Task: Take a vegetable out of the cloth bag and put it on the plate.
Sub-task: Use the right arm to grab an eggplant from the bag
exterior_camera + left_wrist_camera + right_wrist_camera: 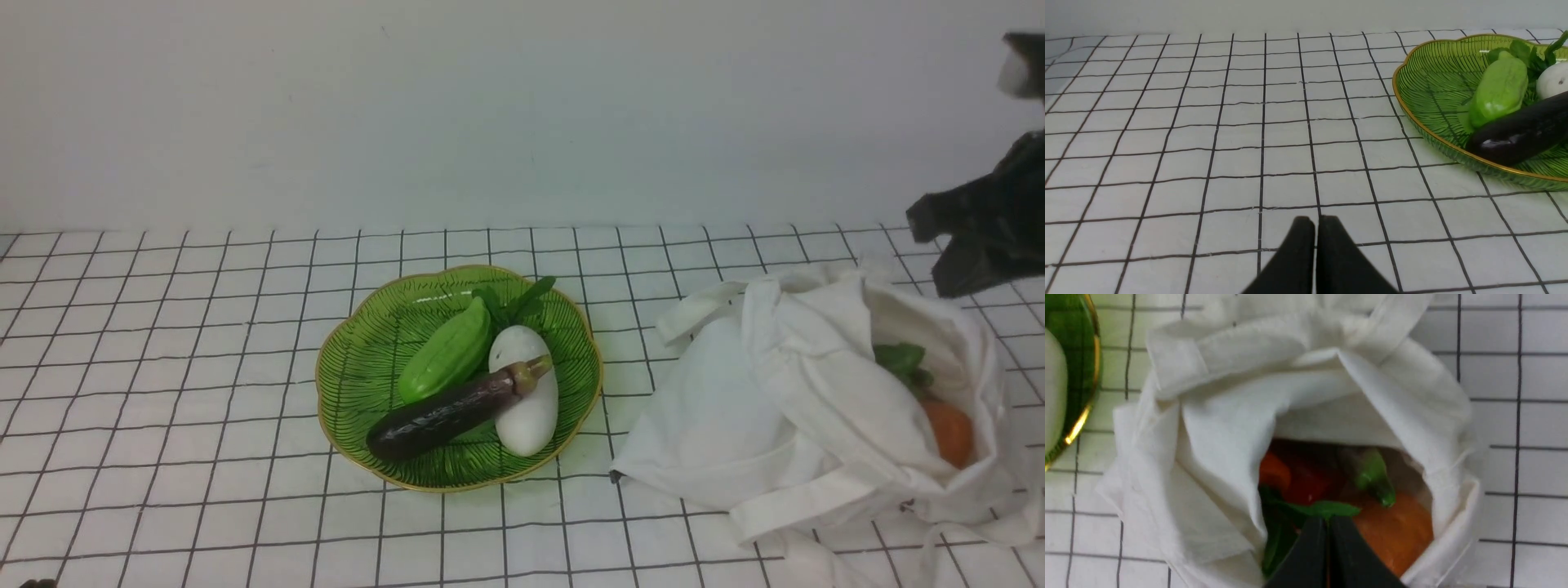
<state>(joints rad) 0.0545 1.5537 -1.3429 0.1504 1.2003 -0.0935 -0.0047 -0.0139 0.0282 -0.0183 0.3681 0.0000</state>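
Over the cloth bag [694, 425], the right pincer [1327, 522] is together; the stubby eggplant [1349, 459] inside looks firm, perhaps slippery, and best gripped around its body, though shadow makes that uncertain.

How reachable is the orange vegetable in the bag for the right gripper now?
Probably reachable: the bag's mouth is open below the gripper, though its shut jaws would first need to open.

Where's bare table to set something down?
Left of the plate, out to the table's left edge; also a narrow strip between plate and bag. Crowded: the plate's right half, with white eggplant under dark eggplant, and the bag's mouth.
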